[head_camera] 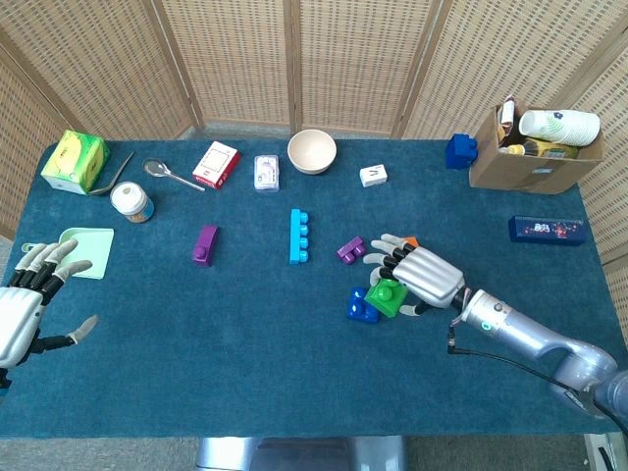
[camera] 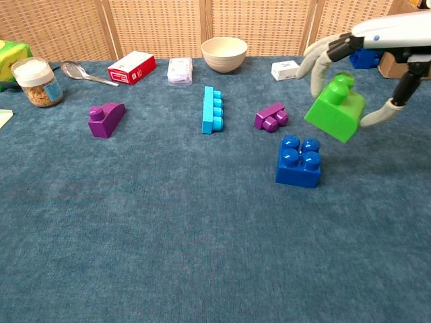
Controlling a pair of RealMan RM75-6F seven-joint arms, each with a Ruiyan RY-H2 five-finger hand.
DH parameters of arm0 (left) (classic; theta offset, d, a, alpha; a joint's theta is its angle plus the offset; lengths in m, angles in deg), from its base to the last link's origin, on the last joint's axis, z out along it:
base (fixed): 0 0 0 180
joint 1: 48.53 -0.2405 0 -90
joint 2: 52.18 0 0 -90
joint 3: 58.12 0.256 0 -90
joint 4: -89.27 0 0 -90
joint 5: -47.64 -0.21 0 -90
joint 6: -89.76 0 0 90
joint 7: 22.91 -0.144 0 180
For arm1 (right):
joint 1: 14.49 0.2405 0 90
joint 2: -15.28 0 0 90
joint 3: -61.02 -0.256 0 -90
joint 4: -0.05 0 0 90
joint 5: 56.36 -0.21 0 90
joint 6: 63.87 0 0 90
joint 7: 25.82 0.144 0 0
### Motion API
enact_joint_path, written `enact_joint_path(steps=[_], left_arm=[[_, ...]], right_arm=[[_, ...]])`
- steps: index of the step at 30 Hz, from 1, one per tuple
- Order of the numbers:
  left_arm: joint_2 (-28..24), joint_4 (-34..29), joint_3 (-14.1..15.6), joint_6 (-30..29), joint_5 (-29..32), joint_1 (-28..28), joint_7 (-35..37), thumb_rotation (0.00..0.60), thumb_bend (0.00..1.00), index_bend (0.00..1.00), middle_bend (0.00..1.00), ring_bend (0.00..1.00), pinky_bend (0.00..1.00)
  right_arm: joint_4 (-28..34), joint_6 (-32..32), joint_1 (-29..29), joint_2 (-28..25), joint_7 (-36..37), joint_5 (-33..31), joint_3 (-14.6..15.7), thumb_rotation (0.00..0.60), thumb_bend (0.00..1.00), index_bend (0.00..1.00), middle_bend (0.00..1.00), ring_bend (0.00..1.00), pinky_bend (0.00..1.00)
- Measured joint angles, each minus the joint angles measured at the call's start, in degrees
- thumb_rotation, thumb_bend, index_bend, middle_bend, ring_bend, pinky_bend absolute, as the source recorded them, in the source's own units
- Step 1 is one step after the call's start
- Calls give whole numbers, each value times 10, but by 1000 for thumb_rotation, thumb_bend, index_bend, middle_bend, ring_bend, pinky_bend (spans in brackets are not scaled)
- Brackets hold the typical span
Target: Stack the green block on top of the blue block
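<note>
Block (camera: 335, 113) green, tilted, studs up

right hand (head_camera: 424, 278): silver shell, black joints; left hand (head_camera: 20, 312): same; forearm silver, black cable

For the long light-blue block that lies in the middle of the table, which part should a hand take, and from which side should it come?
Take the long light-blue block across its narrow width, near the middle of its length, coming down from above. It lies on its side with one long side bare and open table on both sides, so fingers likely fit there. The studs run along one edge; a mid-length grip should keep it balanced.
</note>
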Motion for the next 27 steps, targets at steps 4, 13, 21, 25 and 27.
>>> enact_joint_path(steps=[4, 13, 21, 25, 27], left_arm=[[2, -7, 0, 1, 5, -3, -9, 492, 337, 206, 67, 0, 0], [2, -23, 1, 2, 9, -7, -27, 489, 336, 206, 67, 0, 0], [8, -24, 4, 7, 15, -11, -30, 495, 337, 206, 67, 0, 0], [8, -23, 1, 10, 18, -10, -27, 490, 336, 206, 67, 0, 0], [9, -23, 1, 12, 18, -9, -26, 492, 336, 206, 67, 0, 0]], right_arm=[[-31, 10, 20, 18, 28, 22, 14, 600, 177, 443, 194, 0, 0], [-95, 45, 50, 57, 63, 56, 42, 600, 169, 441, 195, 10, 0], [-138, 66, 70, 85, 76, 73, 61, 598, 162, 437, 200, 22, 2], [-155, 68, 83, 98, 86, 77, 71, 600, 163, 437, 200, 22, 2], [-162, 67, 91, 103, 90, 78, 74, 600, 162, 437, 200, 22, 2]])
